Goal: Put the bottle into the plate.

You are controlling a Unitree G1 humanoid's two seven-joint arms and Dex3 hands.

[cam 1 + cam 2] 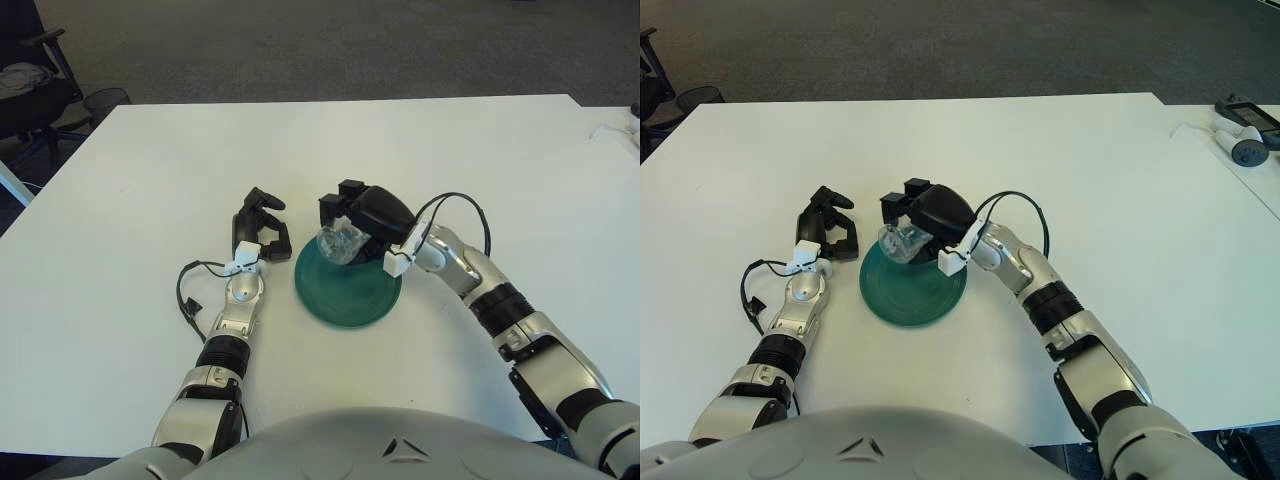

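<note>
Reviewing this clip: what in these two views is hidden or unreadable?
- Bottle: clear, partly under the right hand in both views; whether it touches the plate is unclear.
- Plate's far rim: hidden by bottle and hand.
- Left hand, left of the plate: table contact can't be judged.

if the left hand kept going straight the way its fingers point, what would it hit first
Probably nothing: the left hand points up the table, away from the robot, and that stretch looks free to the far edge. The plate and the bottle in the right hand sit off to its right.
</note>
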